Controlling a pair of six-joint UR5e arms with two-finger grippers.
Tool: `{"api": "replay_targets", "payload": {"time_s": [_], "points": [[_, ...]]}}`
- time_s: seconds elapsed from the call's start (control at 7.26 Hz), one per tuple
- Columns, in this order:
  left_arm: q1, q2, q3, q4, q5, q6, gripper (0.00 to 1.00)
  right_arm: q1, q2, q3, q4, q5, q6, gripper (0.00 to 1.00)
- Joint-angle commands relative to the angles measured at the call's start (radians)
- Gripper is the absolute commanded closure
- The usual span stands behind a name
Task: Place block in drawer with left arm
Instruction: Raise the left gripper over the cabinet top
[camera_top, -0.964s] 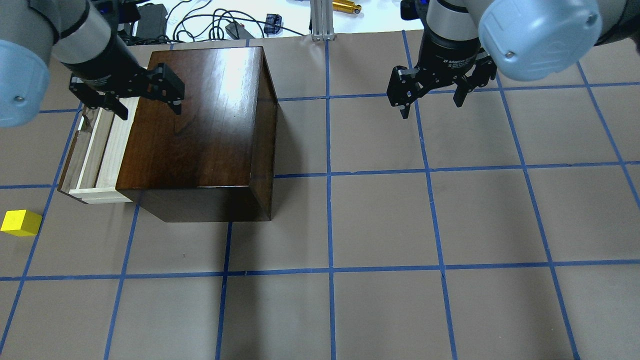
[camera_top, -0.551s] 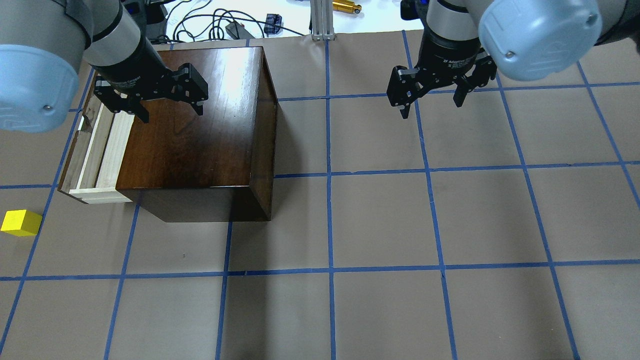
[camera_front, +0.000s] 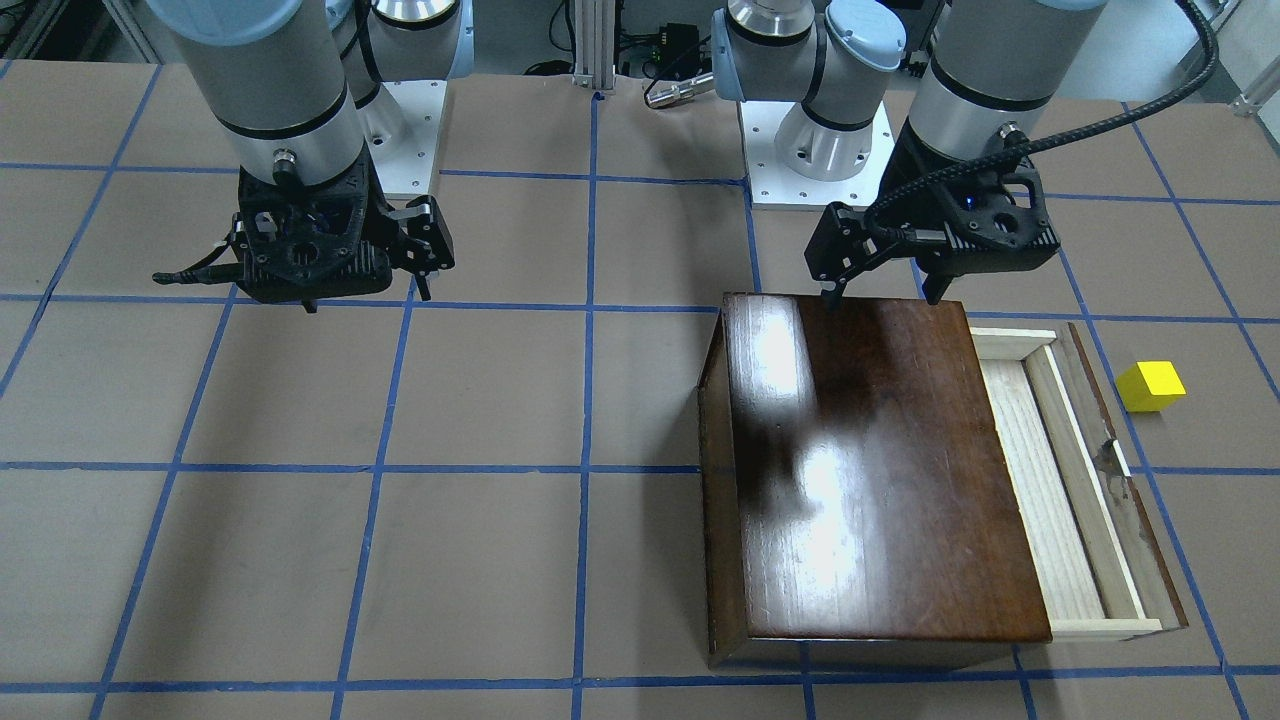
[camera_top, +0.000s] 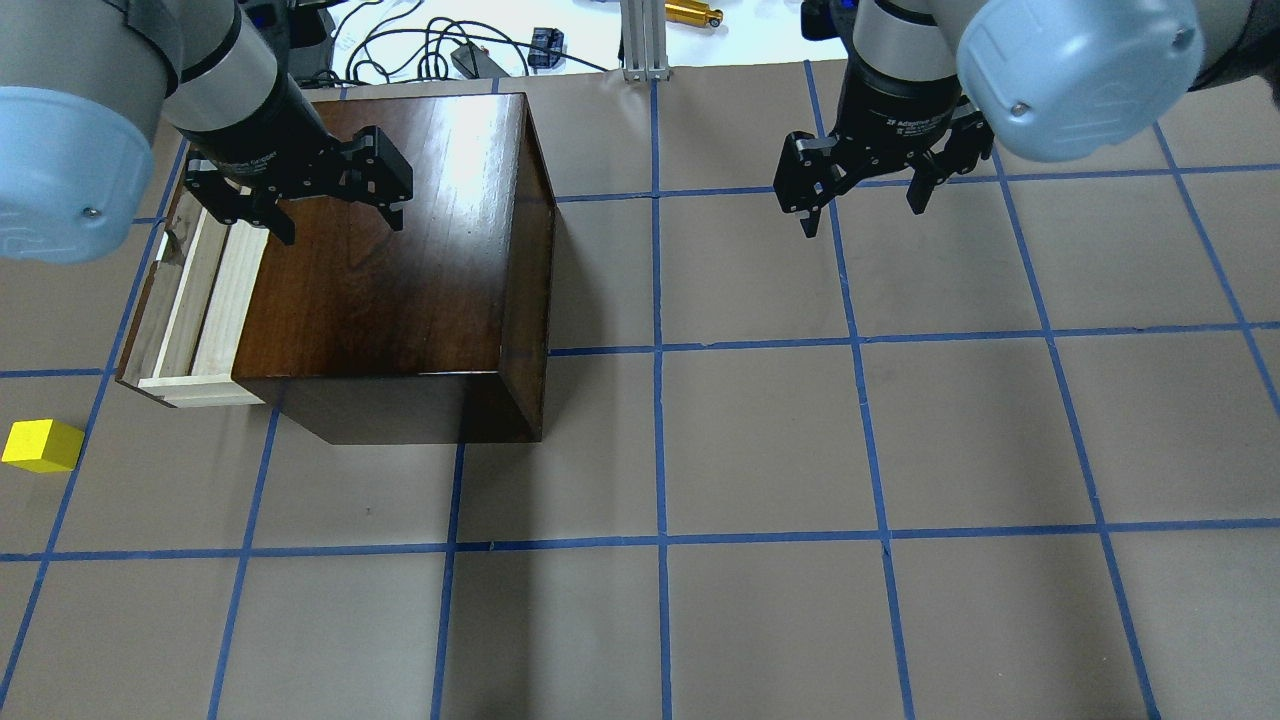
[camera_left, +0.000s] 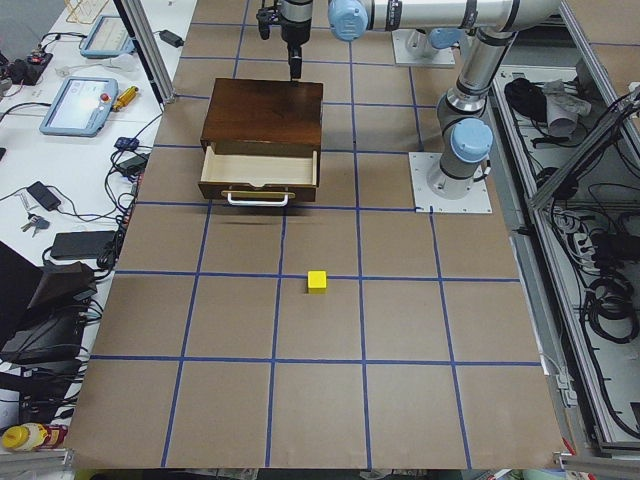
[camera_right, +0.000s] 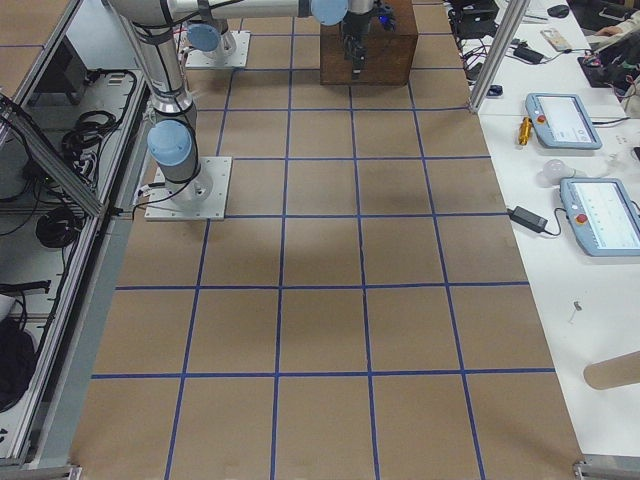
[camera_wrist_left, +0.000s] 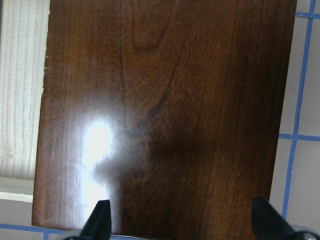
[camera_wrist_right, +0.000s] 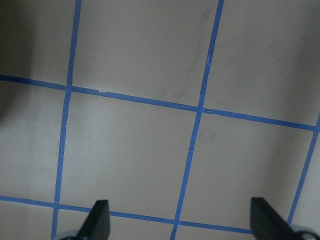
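While the left claw (camera_top: 340, 230) is hovering, jaws apart, over the cabinet (camera_top: 390, 260) at upper left, the block (camera_top: 42, 446) is lying lower left on the worktop (camera_top: 760, 440), needing a square, centred descent.

Block (camera_top: 42, 446) on table (camera_top: 760, 440), before drawer (camera_top: 190, 300)
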Motion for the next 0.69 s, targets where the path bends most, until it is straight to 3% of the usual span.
{"api": "replay_targets", "payload": {"time_s": [0.0, 0.55], "points": [[0.08, 0.018, -0.001, -0.016, 0.068, 0.196, 0.0, 0.0, 0.0, 0.0, 0.0, 0.0, 0.0, 0.0], [0.399, 0.036, -0.004, -0.07, 0.071, 0.412, 0.0, 0.0, 0.0, 0.0, 0.0, 0.0, 0.002, 0.0]]}}
